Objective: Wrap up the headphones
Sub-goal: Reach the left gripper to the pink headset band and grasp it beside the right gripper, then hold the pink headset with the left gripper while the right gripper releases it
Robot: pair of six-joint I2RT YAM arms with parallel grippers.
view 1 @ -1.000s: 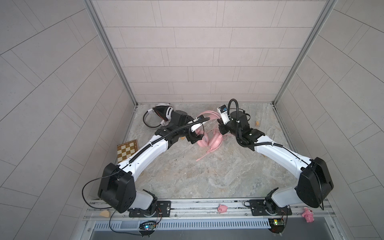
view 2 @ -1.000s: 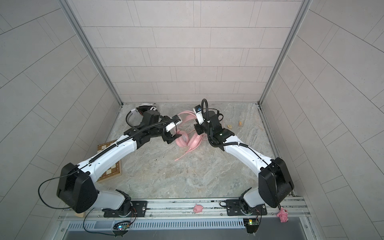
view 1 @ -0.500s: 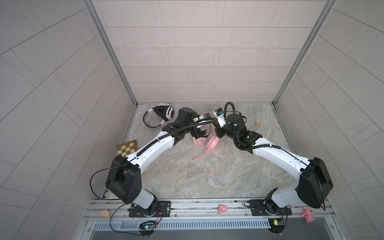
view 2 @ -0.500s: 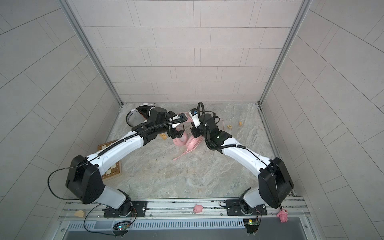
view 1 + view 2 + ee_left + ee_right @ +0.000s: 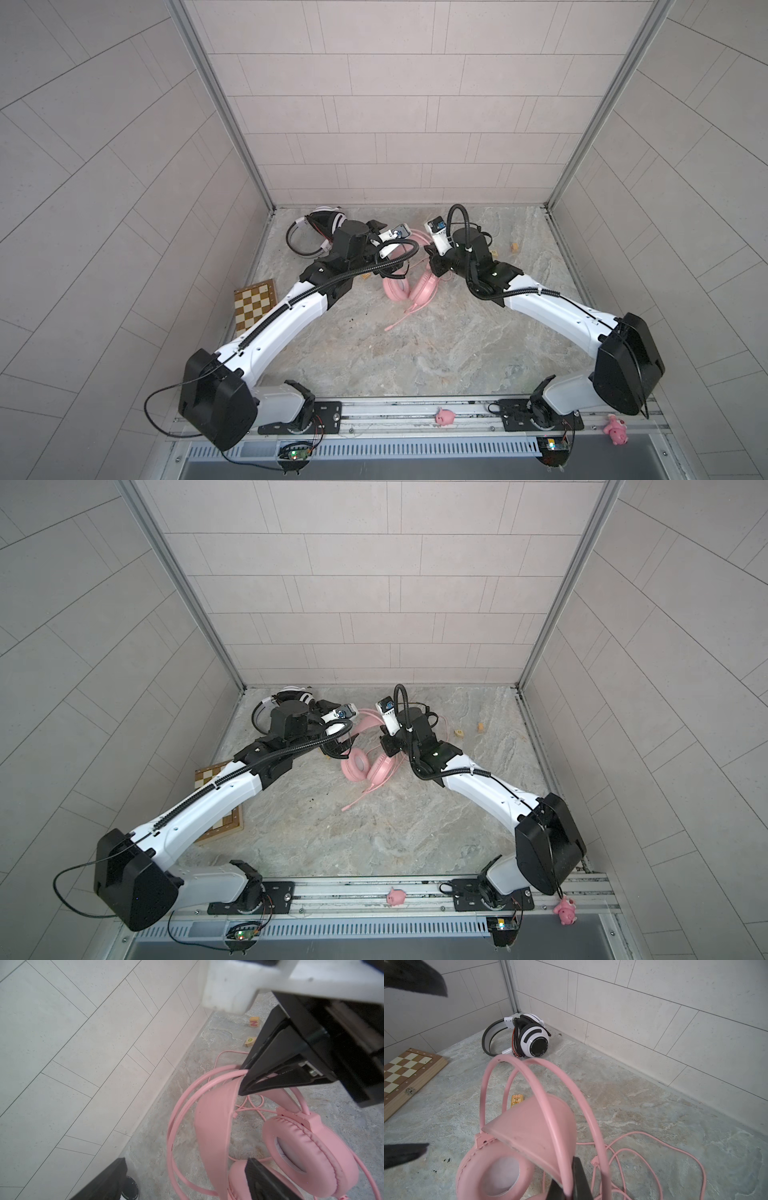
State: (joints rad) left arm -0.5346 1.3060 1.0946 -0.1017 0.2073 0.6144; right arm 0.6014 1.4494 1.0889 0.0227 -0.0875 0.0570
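The pink headphones [image 5: 409,286] [image 5: 368,766] stand on their ear cups mid-table, headband up. My right gripper [image 5: 436,270] [image 5: 388,750] [image 5: 571,1186] is shut on a thin arch of the pink headband [image 5: 533,1126]. My left gripper [image 5: 388,268] [image 5: 336,750] [image 5: 186,1164] is open, and its fingers [image 5: 261,1180] straddle the pink headband [image 5: 216,1126] without touching it. The pink cable [image 5: 654,1159] [image 5: 249,1105] lies in loose loops behind the headset. The white-and-black headphones [image 5: 318,218] [image 5: 291,694] [image 5: 533,1041] lie in the back left corner.
A folded chessboard [image 5: 253,303] [image 5: 208,775] [image 5: 406,1072] lies by the left wall. Small wooden blocks [image 5: 514,248] [image 5: 480,728] [image 5: 254,1022] sit near the back wall on the right. A small yellow tag [image 5: 517,1100] lies by the pink headset. Tiled walls close three sides.
The left gripper leaned toward the right one and came back, the right one shifted slightly left and stayed there, and the pink headphones shifted slightly nearer. The right gripper stayed shut on the headband and the left stayed open.
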